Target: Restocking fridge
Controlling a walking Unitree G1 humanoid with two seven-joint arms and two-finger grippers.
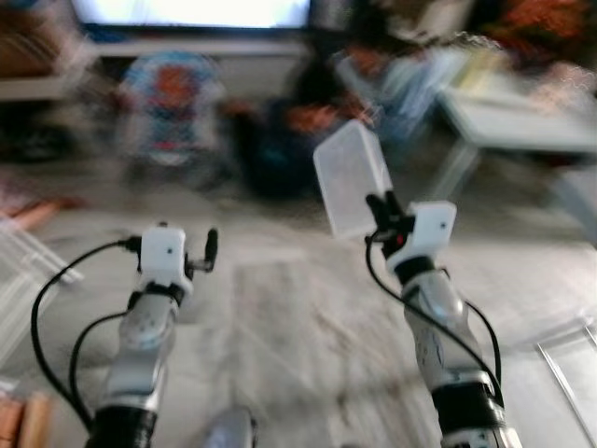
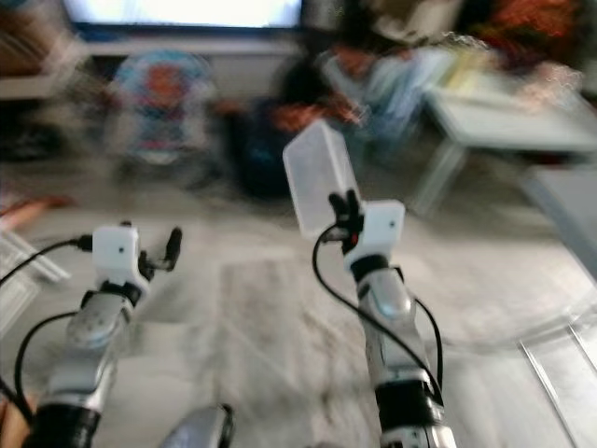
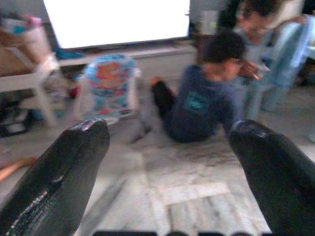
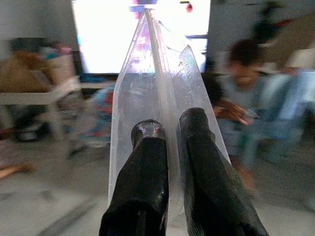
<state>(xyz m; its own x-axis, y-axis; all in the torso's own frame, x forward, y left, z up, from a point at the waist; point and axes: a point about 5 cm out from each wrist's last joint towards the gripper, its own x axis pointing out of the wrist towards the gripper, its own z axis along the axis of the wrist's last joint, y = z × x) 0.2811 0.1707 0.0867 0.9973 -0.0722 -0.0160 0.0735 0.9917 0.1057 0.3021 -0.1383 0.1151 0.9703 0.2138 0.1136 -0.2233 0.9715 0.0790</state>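
My right gripper (image 1: 381, 207) is raised in front of me, shut on the wall of a clear plastic container (image 1: 352, 177) that stands up above the fingers. In the right wrist view the two black fingers (image 4: 147, 147) pinch the thin transparent wall of that container (image 4: 147, 93) between them. My left gripper (image 1: 207, 250) is held out at the left over the floor, open, with nothing between its fingers (image 3: 74, 162). The head views are blurred.
Two people (image 3: 202, 98) are ahead, one of them sitting on the floor, beside a patterned baby seat (image 1: 173, 103) and below a bright screen (image 3: 118, 22). A pale low table (image 1: 522, 126) stands at the right. Clear trays (image 1: 574, 369) lie at the floor's edges.
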